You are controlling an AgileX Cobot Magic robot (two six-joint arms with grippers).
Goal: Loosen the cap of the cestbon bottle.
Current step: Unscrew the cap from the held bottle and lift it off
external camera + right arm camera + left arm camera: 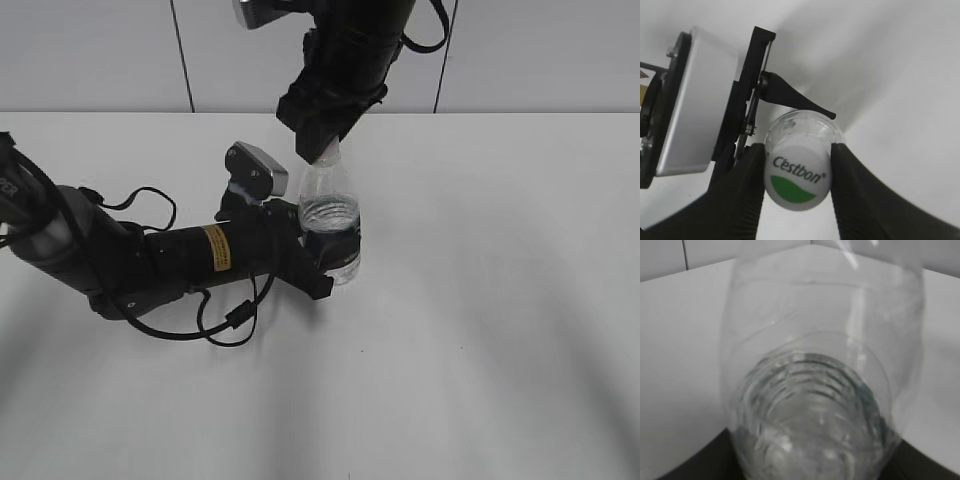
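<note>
The clear ribbed cestbon bottle (330, 225) stands upright on the white table. My left gripper (322, 262) is shut on the bottle's lower body from the left; the left wrist view is filled by the bottle (815, 390), with dark finger tips at the bottom corners. My right gripper (797, 172) comes down from above and is shut on the white cap (797, 177), which has a green mark and lettering on top. In the exterior view the cap is hidden by the right gripper (322, 150).
The left arm lies along the white table (500, 300) with a loose black cable loop (225, 320) in front of it. A grey panelled wall (560, 50) runs behind the table's far edge. The left wrist camera housing (695, 100) shows beside the bottle.
</note>
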